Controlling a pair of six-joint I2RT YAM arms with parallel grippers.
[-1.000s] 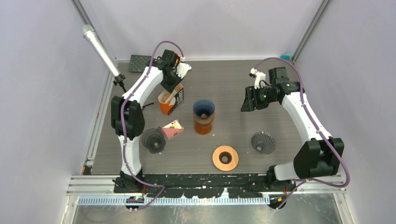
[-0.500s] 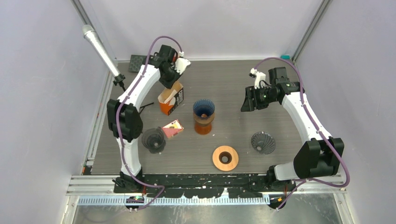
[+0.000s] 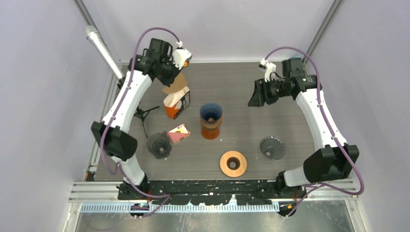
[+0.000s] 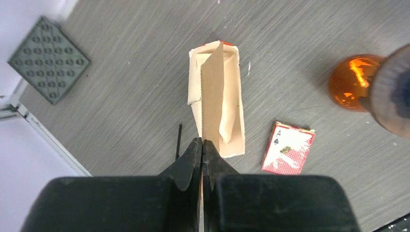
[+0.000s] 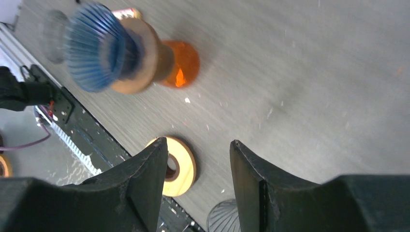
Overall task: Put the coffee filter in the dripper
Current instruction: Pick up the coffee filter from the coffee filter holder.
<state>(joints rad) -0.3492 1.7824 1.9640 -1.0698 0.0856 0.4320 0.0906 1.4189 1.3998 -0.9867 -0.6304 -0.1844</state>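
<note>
My left gripper (image 3: 170, 81) is shut on a brown paper coffee filter (image 3: 176, 87), which hangs just above the open orange filter box (image 3: 178, 105). In the left wrist view the filter (image 4: 212, 94) runs edge-on from the shut gripper (image 4: 202, 143) over the box (image 4: 236, 131), where more filters stand. The blue ribbed dripper (image 3: 211, 112) sits on a wooden collar over an orange glass stand at the table's middle, to the right of the box. My right gripper (image 3: 255, 95) hovers open and holds nothing, to the right of the dripper (image 5: 99, 46).
A black dripper (image 3: 158, 144) and a red card pack (image 3: 179, 133) lie left of centre. A wooden ring (image 3: 233, 163) and a clear ribbed dripper (image 3: 272, 147) lie near the front. A microphone on a small tripod (image 3: 103, 49) leans at the left edge; a grey studded plate (image 4: 48, 60) lies behind.
The left arm has risen and drawn back from the box, pulling a filter up out of it. The right gripper has shifted slightly toward the back.
</note>
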